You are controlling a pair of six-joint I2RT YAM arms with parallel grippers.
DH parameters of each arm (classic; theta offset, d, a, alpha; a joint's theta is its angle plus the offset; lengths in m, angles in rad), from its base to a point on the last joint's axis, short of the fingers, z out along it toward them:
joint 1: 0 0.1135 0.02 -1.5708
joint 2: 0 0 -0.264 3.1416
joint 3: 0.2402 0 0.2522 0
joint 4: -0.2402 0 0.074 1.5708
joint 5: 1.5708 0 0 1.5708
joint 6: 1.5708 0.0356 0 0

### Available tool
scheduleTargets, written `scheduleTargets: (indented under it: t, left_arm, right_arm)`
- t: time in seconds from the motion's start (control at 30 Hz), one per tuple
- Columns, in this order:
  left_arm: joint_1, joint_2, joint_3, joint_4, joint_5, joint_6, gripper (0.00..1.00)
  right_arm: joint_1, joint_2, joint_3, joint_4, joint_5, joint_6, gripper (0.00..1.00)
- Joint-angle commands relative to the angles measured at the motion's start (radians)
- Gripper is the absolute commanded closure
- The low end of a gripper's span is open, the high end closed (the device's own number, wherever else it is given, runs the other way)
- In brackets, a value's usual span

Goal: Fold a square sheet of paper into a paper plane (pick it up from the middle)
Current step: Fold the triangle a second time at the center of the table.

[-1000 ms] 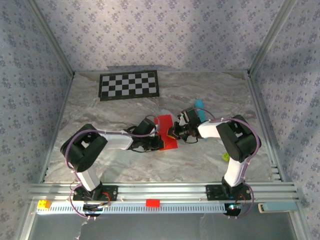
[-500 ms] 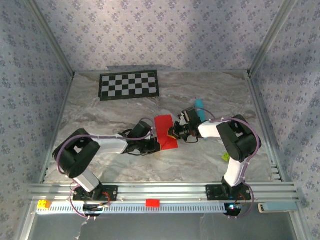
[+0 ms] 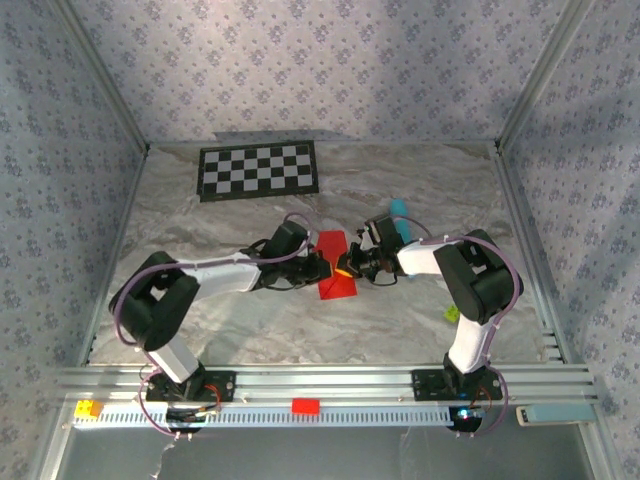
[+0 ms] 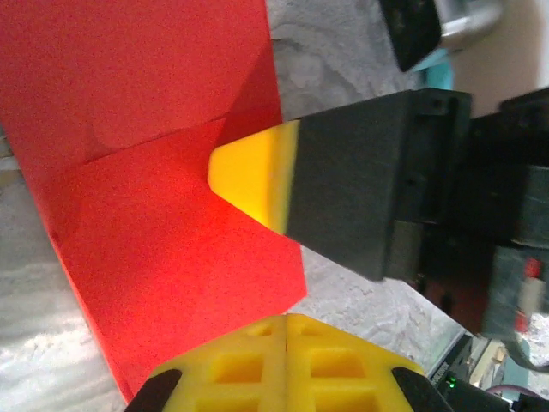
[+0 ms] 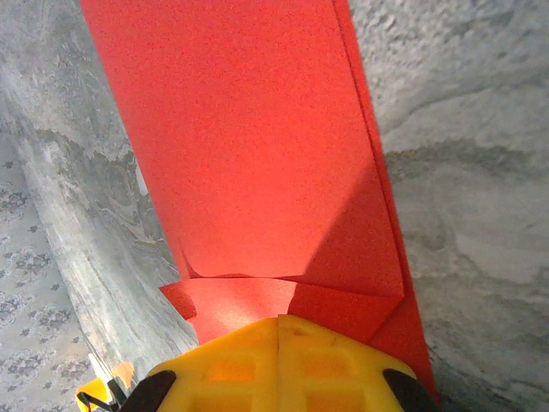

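Mid-table — left gripper (image 4: 285, 335), right gripper (image 4: 240, 174) jaws closed — tips at folded red paper (image 4: 154, 249).

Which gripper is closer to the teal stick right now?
Right. The right gripper, shut, has its tip on the folded red paper, just near-left of the teal stick. The left gripper, also shut, sits at the paper's left side, farther from the stick.

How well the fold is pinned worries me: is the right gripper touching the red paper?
Touching. The left wrist view shows the right gripper pressing its yellow tip onto the red paper where the creases meet.
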Motion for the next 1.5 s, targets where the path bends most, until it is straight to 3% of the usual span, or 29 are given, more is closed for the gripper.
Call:
scheduleTargets:
  t: [0.0, 0.23, 0.47, 0.7, 1.03, 1.47]
  left_arm:
    - [0.001, 0.050, 0.026, 0.006, 0.019, 0.013, 0.98]
    - [-0.003, 0.100, -0.047, 0.023, 0.018, 0.005, 0.99]
    - [-0.009, 0.081, -0.119, -0.064, -0.052, 0.048, 1.00]
    - [-0.011, 0.083, -0.107, -0.105, -0.077, 0.068, 1.00]
    - [-0.016, 0.083, -0.103, -0.105, -0.087, 0.065, 1.00]
    - [-0.017, 0.084, -0.102, -0.121, -0.092, 0.077, 1.00]
  right_arm:
    - [-0.015, 0.021, -0.029, -0.108, 0.076, -0.014, 1.00]
    - [-0.016, 0.022, -0.025, -0.115, 0.070, -0.017, 1.00]
    - [-0.021, 0.024, -0.010, -0.121, 0.056, -0.028, 0.99]
    - [-0.014, -0.064, 0.020, -0.073, 0.009, -0.051, 0.95]
    - [0.083, -0.031, 0.000, -0.041, 0.025, -0.038, 0.97]
    - [-0.037, -0.001, -0.019, -0.045, 0.056, -0.031, 0.98]
